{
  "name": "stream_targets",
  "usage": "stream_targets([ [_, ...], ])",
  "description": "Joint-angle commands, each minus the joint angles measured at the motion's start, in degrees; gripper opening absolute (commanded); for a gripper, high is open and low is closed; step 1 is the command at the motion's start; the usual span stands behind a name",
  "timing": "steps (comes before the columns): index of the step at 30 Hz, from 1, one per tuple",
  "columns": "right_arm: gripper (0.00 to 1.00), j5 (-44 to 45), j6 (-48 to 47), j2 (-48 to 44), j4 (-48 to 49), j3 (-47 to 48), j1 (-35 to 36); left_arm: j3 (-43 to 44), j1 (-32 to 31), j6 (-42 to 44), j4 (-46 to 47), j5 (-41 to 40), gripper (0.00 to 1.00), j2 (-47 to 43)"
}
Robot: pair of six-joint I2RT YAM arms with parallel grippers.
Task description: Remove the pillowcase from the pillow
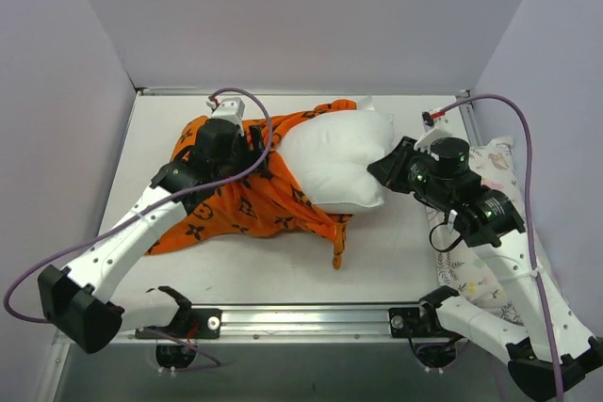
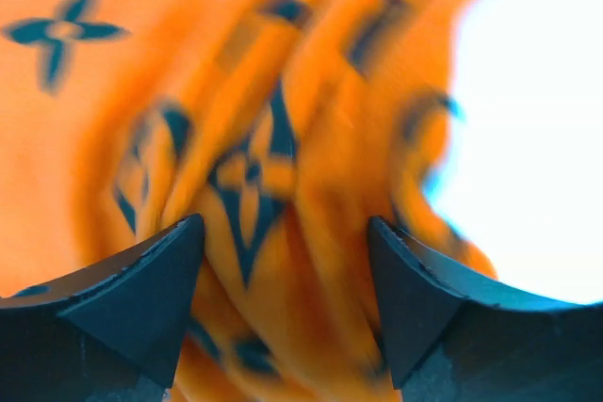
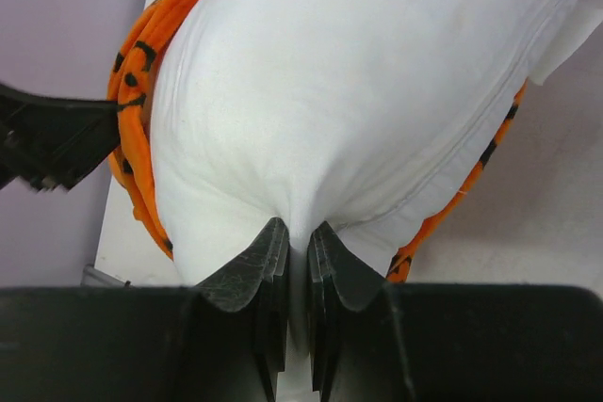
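Observation:
The orange pillowcase with black motifs lies bunched on the left half of the table, still round the left end of the white pillow. My left gripper hovers over the folds at the pillowcase's mouth; in the left wrist view its jaws stand wide apart with blurred orange fabric between and behind them. My right gripper is shut on the pillow's right edge; the right wrist view shows its jaws pinching white pillow fabric, with the pillowcase rimming the pillow.
A white pillow with a pastel floral print lies along the right wall under my right arm. White walls enclose the table on three sides. A metal rail runs along the near edge.

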Motion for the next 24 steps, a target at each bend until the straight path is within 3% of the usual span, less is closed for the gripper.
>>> stream_targets([
  [1, 0.00, 6.33, -1.51, 1.31, 2.04, 5.22, 1.33, -1.88, -7.52, 0.37, 0.83, -3.08, 0.79, -10.47],
  [7, 0.00, 9.06, -2.39, 4.57, -0.94, 11.46, 3.44, -9.78, -26.30, -6.39, 0.65, -13.97, 0.81, -16.64],
  [10, 0.00, 11.25, -2.92, 5.97, -2.09, 13.31, 4.67, -16.90, -33.78, -9.38, 6.70, -19.33, 0.84, -18.50],
  [14, 0.00, 13.27, -3.18, 6.59, -3.06, 14.64, 6.43, -22.36, -34.96, -9.30, 14.95, -24.43, 0.87, -15.78],
  [17, 0.00, 14.42, -3.18, 6.77, -3.67, 15.07, 7.66, -28.24, -34.96, -9.65, 26.99, -30.05, 0.88, -15.34],
  [19, 0.00, 15.38, -3.53, 6.86, -4.20, 15.69, 8.10, -30.18, -34.87, -12.54, 26.85, -34.52, 0.87, -14.81],
  [22, 0.00, 16.35, -4.06, 6.95, -5.08, 16.66, 8.11, -27.83, -34.26, -21.22, 14.50, -39.54, 0.56, -12.36],
  [23, 0.00, 16.88, -4.41, 6.95, -5.17, 17.01, 8.11, -27.21, -33.56, -24.30, 9.93, -41.30, 0.30, -11.65],
  [24, 0.00, 17.06, -4.68, 7.12, -5.52, 17.36, 8.11, -26.68, -31.73, -31.46, 0.57, -41.93, 0.14, -11.04],
])
